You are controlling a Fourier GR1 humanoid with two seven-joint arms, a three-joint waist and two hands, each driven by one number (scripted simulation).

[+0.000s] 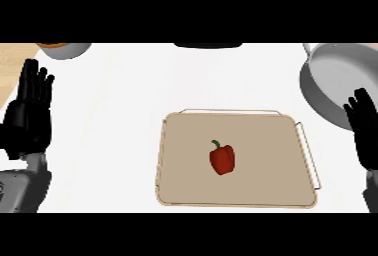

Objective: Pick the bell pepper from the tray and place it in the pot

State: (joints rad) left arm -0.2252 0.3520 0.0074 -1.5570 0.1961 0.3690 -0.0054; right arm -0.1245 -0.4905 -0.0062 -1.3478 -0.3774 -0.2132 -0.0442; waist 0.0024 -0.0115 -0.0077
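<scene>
A red bell pepper (222, 159) with a green stem lies near the middle of a beige tray (266, 145) with thin wire handles. A grey metal pot (336, 75) sits at the upper right, partly cut off by the view's edge. My right hand (364, 127) stands open at the right edge, fingers up, in front of the pot's near rim and right of the tray. My left hand (29, 112) rests open at the left edge, fingers up, far from the tray. Neither hand touches the pepper.
A grey bowl (65, 49) with something orange in it shows at the upper left. A dark object (208, 45) peeks in at the top centre. The white counter (111, 125) spreads between my left hand and the tray; a wooden strip runs along the far left.
</scene>
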